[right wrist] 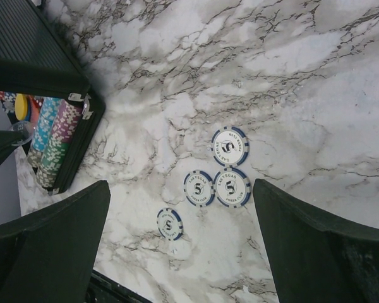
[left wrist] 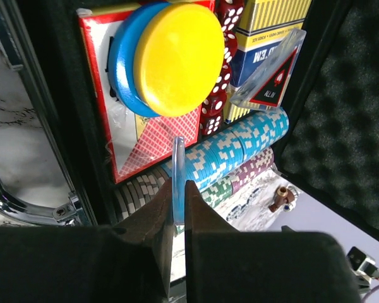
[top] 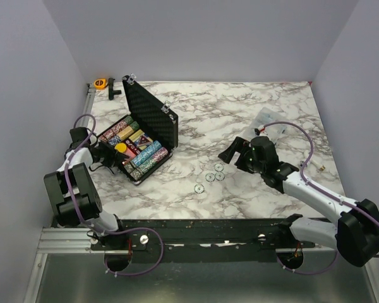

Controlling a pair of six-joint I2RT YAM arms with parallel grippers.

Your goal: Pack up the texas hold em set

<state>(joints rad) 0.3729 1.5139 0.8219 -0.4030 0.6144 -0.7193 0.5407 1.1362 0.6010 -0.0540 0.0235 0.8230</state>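
Left pincer (left wrist: 178, 189): mine; jaws pressed nearly together on a thin clear piece (left wrist: 178, 161), held edge-on.
Just past its tips: a row of light-blue chips (left wrist: 234, 148), with purple and green rows beside it, all in the case.
Further in: a yellow disc (left wrist: 180, 57) overlapping a blue disc (left wrist: 122, 69), both over a red card deck (left wrist: 145, 142); red dice (left wrist: 224, 63) just beside them.
Case (top: 149, 113): black with silver corners, lid raised, foam lining (left wrist: 341, 126). It sits on the left of the marble table (right wrist: 303, 76), near my left arm.
Right pincer (right wrist: 180, 184): mine; jaws spread wide, gripping nothing, above the table.
Below it: four blue-and-white chips (right wrist: 232, 187) loose on the marble, three clustered and one slightly off, apart from the case.
Periphery: clear plastic bag (top: 268, 117); orange tape roll (top: 100, 83).
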